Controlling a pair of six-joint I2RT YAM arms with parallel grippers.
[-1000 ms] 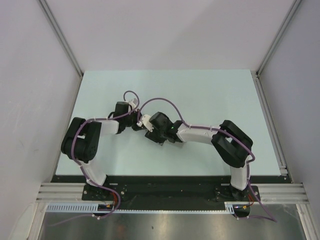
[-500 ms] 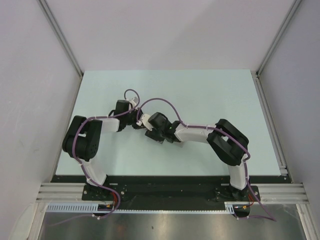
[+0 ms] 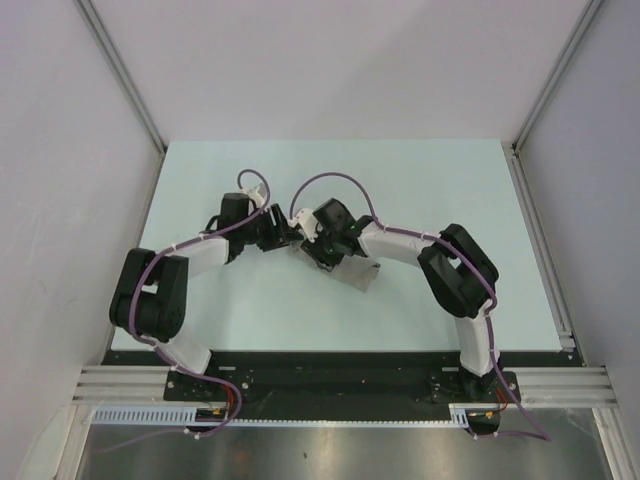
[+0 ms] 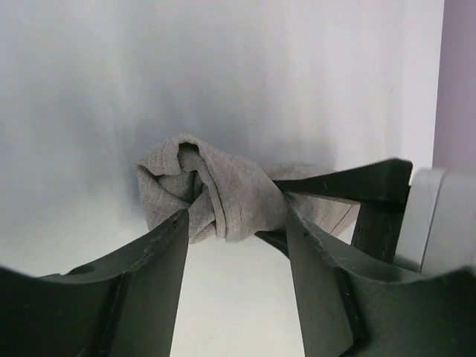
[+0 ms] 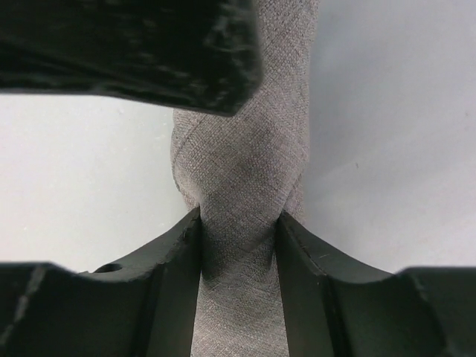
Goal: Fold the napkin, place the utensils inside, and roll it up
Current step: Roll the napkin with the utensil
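**Rolling stage: only the right gripper on the twisted napkin**

The napkin lies as a tight, twisted bundle near the middle of the table, with a flat grey tail showing from under the right arm toward the table's near edge. The left gripper has its fingers on either side of one bunched end, and the cloth fills the gap between the tips, but it is opening and letting go of that end. The right gripper pinches the wound length of the roll; both its fingers press into the fabric. The two grippers meet over the table's middle, almost touching.

My reading is that folding is done and the rolling is in its last turns. The next move likely calls for one gripper to hold the roll steady while the other winds in or tucks the loose tail. Letting go too soon could let the twist spring open.

No container stands on the table. The roll is the only thing that could hold anything, and no fork or dark utensil shows in any view, so I cannot tell whether they are inside it.
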